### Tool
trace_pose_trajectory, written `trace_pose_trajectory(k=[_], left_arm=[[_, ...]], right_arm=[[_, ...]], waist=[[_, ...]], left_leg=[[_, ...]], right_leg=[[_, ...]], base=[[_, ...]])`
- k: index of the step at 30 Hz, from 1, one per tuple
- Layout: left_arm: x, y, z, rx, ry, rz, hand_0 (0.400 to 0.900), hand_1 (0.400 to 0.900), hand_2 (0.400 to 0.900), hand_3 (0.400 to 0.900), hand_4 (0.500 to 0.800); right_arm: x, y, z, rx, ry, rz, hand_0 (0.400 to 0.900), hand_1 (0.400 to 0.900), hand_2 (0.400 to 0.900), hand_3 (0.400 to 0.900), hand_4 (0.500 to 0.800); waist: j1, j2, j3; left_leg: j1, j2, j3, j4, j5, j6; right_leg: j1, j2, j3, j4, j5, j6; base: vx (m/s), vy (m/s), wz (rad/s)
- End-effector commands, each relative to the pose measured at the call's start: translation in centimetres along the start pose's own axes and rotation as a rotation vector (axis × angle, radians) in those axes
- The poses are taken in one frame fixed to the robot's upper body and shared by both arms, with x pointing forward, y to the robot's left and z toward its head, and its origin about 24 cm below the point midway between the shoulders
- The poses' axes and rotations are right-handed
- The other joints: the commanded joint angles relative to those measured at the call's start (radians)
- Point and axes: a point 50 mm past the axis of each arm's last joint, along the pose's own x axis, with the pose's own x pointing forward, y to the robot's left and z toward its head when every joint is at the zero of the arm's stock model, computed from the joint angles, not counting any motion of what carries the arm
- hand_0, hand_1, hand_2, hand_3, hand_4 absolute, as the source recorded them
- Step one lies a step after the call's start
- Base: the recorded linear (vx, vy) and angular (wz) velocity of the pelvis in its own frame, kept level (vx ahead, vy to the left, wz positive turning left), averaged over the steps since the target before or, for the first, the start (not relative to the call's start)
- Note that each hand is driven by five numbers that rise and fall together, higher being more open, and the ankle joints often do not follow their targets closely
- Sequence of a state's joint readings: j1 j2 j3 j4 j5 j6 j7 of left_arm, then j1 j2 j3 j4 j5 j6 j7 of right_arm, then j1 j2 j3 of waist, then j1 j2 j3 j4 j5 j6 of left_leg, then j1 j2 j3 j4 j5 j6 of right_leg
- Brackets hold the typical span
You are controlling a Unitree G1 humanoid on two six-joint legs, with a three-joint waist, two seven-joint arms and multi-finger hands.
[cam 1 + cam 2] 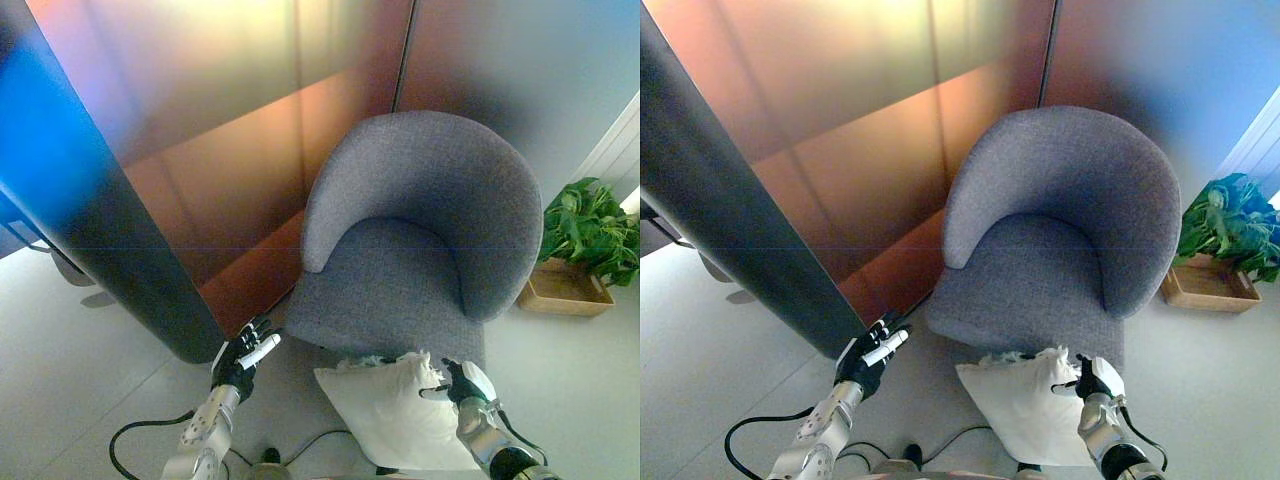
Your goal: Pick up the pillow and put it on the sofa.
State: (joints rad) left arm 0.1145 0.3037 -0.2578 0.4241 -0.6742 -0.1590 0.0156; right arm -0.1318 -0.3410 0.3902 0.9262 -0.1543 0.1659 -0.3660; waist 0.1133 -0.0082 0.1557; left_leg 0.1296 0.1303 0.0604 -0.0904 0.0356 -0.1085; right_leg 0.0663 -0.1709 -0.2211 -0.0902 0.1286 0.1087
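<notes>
The right hand [464, 383] is open at the white pillow's right edge, ready to lift it onto the grey sofa [420, 240], while the left hand [243, 356] hangs relaxed and empty.

Readable text: none in either view.
Pillow [392, 408]: plain white cloth, no label or print showing.
Sofa [420, 235]: plain grey fabric behind the pillow, no tag, letters or numbers.
Wall panels [230, 130]: smooth brown surface left of the sofa, no sign or marking.
Planter box [563, 288]: bare wood to the right of the sofa, no writing on its side.
Floor [80, 350]: pale and unmarked left of the sofa, no numbers or signs.
</notes>
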Motion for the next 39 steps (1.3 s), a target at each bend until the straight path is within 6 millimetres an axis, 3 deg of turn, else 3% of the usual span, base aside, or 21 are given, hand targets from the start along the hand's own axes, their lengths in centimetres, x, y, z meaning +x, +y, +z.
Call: trace_pose_trajectory(k=[1, 15, 24, 39], left_arm=[[1.3, -2.9, 4.1, 0.004, -0.219, -0.107, 0.900, 0.900, 0.900, 0.900, 0.800], [1.3, -3.0, 4.3, 0.002, -0.213, -0.125, 0.900, 0.900, 0.900, 0.900, 0.800], [2.9, -4.6, 8.8, -0.002, -0.352, -0.181, 0.900, 0.900, 0.900, 0.900, 0.800], [3.7, -7.0, 12.8, -0.017, -0.493, -0.249, 0.900, 0.900, 0.900, 0.900, 0.800]], right_arm=[[1.2, -3.1, 2.5, -0.023, -0.103, -0.136, 0.900, 0.900, 0.900, 0.900, 0.800], [1.2, -3.3, 2.5, -0.024, -0.107, -0.134, 0.900, 0.900, 0.900, 0.900, 0.800], [2.9, -8.1, 6.5, 0.010, -0.162, -0.243, 0.900, 0.900, 0.900, 0.900, 0.800], [3.3, -13.1, 11.2, 0.051, -0.210, -0.361, 0.900, 0.900, 0.900, 0.900, 0.800]], waist=[[0.014, -0.019, -0.002], [0.018, -0.021, 0.018], [0.022, 0.002, 0.144], [0.023, 0.030, 0.270]], left_leg=[[-0.014, -0.003, -0.039, 0.049, -0.032, 0.013], [-0.029, 0.001, -0.040, 0.060, -0.029, 0.010], [-0.121, -0.001, -0.057, 0.099, -0.019, 0.007], [-0.244, -0.017, -0.076, 0.131, 0.000, 0.002]], right_leg=[[0.026, -0.092, 0.012, 0.040, -0.019, 0.107], [0.011, -0.092, 0.018, 0.049, -0.017, 0.107], [-0.075, -0.103, 0.038, 0.085, -0.007, 0.105], [-0.169, -0.105, 0.054, 0.088, 0.014, 0.099]], base=[[0.00, 0.000, 0.00], [-0.01, -0.001, 0.00], [-0.16, 0.000, 0.02], [-0.10, 0.003, -0.01]])
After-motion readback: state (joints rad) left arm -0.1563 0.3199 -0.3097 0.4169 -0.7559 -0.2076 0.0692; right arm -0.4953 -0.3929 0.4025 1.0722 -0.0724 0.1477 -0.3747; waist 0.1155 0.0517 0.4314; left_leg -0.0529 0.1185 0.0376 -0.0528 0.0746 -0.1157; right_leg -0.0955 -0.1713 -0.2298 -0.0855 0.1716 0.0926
